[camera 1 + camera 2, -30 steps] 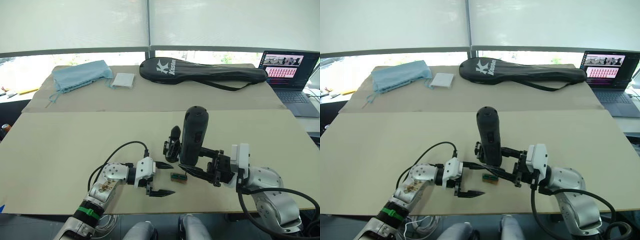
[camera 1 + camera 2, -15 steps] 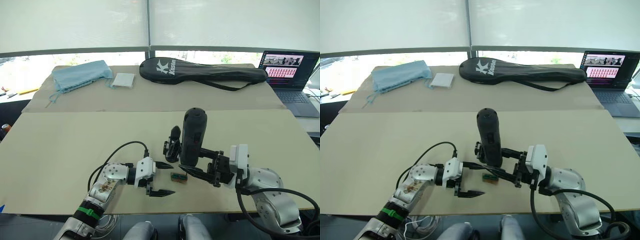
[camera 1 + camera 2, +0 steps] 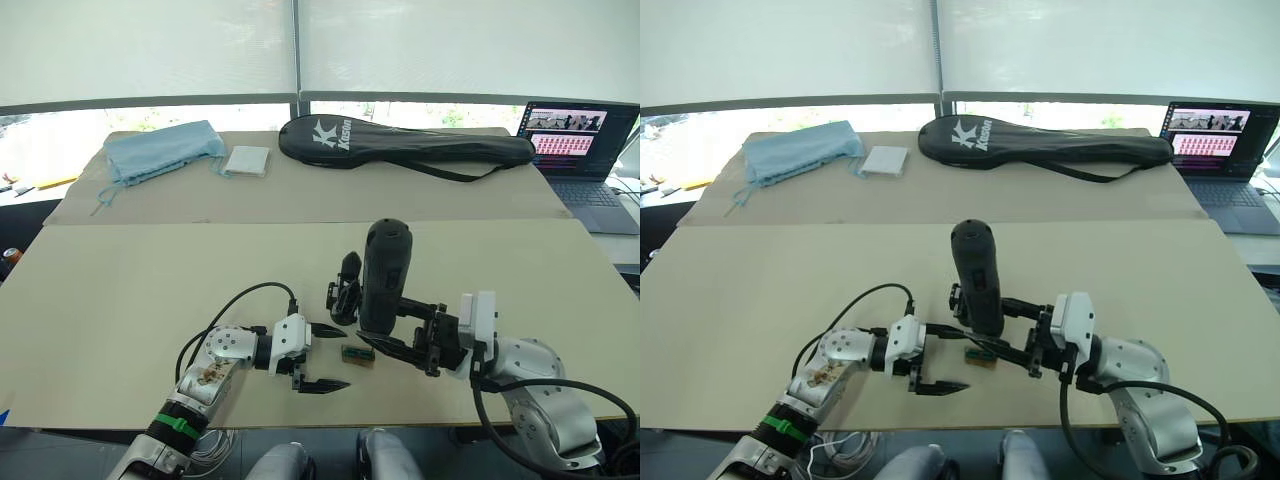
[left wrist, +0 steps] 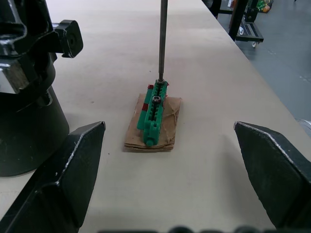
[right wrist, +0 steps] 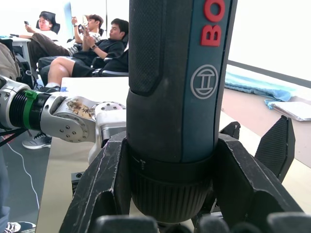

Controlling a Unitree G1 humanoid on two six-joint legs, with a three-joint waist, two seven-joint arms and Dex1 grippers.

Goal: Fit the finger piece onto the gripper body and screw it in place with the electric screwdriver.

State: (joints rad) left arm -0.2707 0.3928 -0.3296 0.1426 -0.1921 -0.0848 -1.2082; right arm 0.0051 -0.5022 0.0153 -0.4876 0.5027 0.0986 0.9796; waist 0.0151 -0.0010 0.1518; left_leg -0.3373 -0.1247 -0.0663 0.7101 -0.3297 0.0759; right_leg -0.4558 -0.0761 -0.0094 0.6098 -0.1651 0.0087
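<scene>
My right gripper [image 3: 381, 344] is shut on the electric screwdriver [image 3: 385, 272], a thick black cylinder with red lettering [image 5: 175, 82], held upright. Its thin metal bit [image 4: 163, 43] points down onto a small green screw holder [image 4: 154, 114] lying on a brown scrap. The gripper body [image 3: 345, 285], black with a round base, stands just behind and left of the screwdriver. My left gripper [image 3: 322, 356] is open near the table's front edge, its fingers on either side of the green holder and apart from it. The finger piece is on the gripper body.
A long black racket bag [image 3: 400, 140], a blue cloth [image 3: 160, 150] and a white pad [image 3: 247, 160] lie at the back. A laptop [image 3: 580, 150] sits at the far right. Several seated people [image 5: 92, 48] are beyond the table.
The screwdriver in my right gripper has shifted slightly left and down. My left arm has not moved.
</scene>
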